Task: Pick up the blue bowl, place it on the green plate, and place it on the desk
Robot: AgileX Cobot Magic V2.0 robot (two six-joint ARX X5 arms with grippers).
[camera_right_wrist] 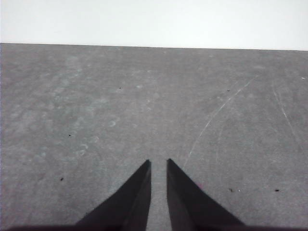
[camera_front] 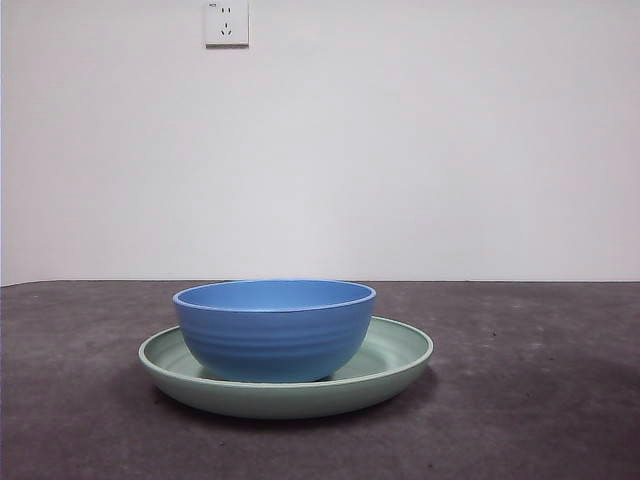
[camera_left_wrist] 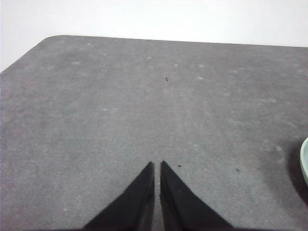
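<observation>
Nearest in the front view, the desk (camera_front: 540, 420) is stretching out bare and speckled. Further back, the green plate (camera_front: 400, 362) is resting flat on it, and the blue bowl (camera_front: 274, 328) is sitting upright inside the plate, a little toward one side of its centre. Beyond them, a white wall is carrying a socket (camera_front: 226, 22) high up. Both arms are waiting over bare tabletop: the left gripper (camera_left_wrist: 157, 166) is showing its jaws nearly touching, holding nothing, while the right gripper (camera_right_wrist: 158, 163) is keeping a narrow gap, also holding nothing.
</observation>
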